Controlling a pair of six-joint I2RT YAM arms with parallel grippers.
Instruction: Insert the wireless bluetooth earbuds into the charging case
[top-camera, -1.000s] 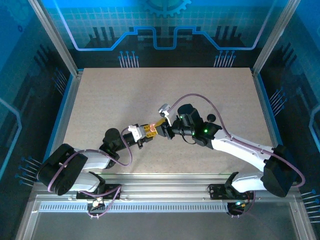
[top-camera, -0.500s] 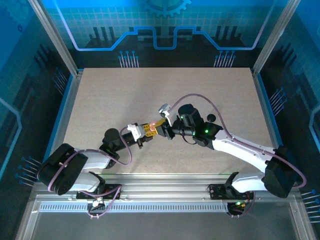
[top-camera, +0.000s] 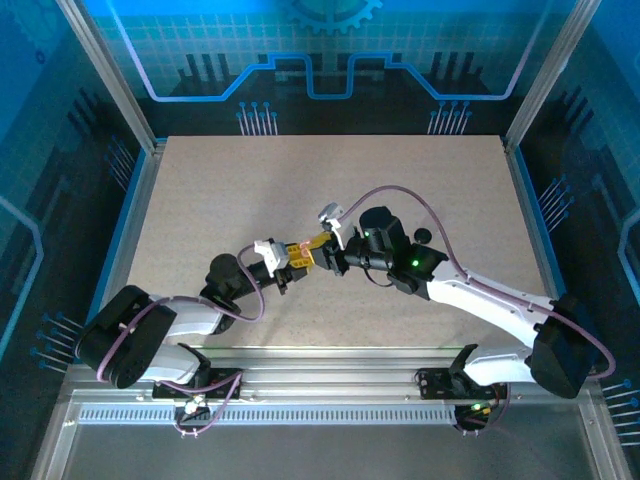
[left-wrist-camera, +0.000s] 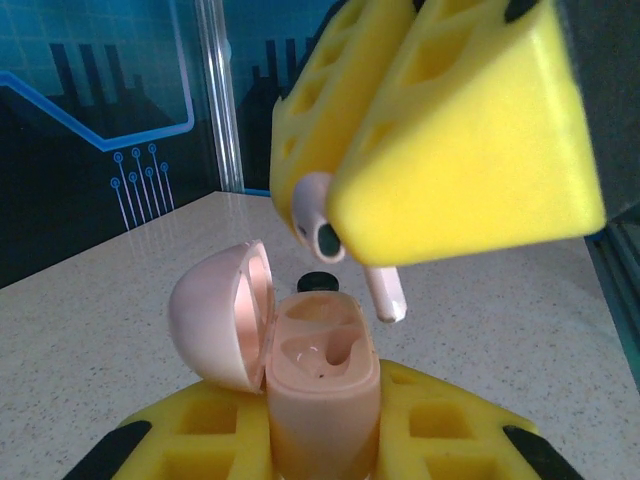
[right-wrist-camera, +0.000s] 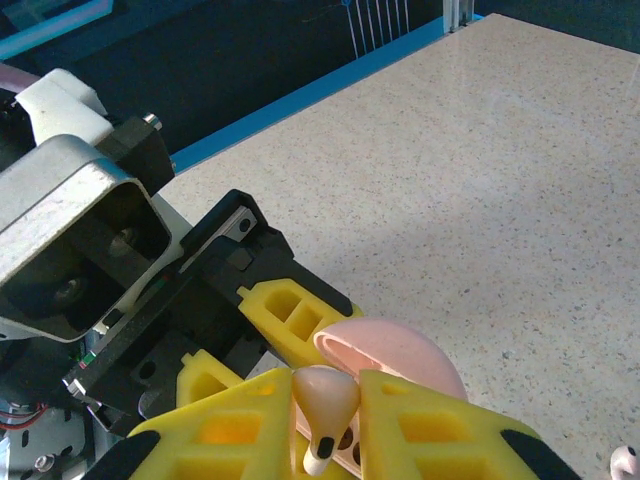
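Observation:
The pale pink charging case (left-wrist-camera: 320, 385) stands upright with its lid (left-wrist-camera: 222, 315) swung open to the left, and my left gripper (left-wrist-camera: 320, 445) is shut on its body. Both sockets inside look empty. My right gripper (right-wrist-camera: 325, 425) is shut on a whitish earbud (right-wrist-camera: 325, 400), stem pointing down. In the left wrist view that earbud (left-wrist-camera: 384, 290) hangs just above and slightly right of the case mouth, apart from it. In the top view the two grippers meet at mid-table, left gripper (top-camera: 288, 259) against right gripper (top-camera: 315, 250).
A second whitish earbud (right-wrist-camera: 626, 463) lies on the table beside my right gripper. A small black round piece (left-wrist-camera: 318, 282) rests on the table beyond the case, also seen as a black piece (top-camera: 424, 235) behind the right arm. The table (top-camera: 220, 190) is open all around.
Both grippers have risen slightly, staying together. The earbud now covers more of the case from above.

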